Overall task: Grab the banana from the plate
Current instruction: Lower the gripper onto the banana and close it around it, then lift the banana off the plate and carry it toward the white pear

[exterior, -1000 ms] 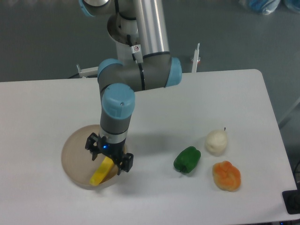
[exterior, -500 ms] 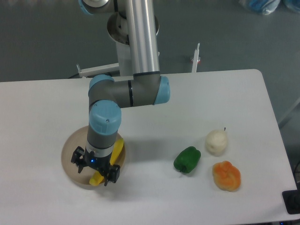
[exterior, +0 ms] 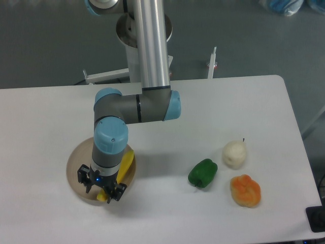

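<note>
The yellow banana (exterior: 126, 161) lies on the beige plate (exterior: 74, 164) at the left of the table, running from the plate's right side down to its front rim. Most of its middle is hidden by my wrist. My gripper (exterior: 101, 185) hangs slightly tilted over the banana's lower end near the plate's front edge. Its fingers stand apart, one on each side of the yellow tip, so the gripper is open. I cannot tell whether the fingers touch the banana.
To the right on the white table lie a green pepper (exterior: 203, 173), a white garlic-like bulb (exterior: 234, 154) and a lumpy orange item (exterior: 246, 190). The table's front edge runs well below the plate.
My arm has shifted left and slightly down over the plate, bringing the gripper from the banana's middle to its lower end. The banana's upper part now shows beside the wrist.
</note>
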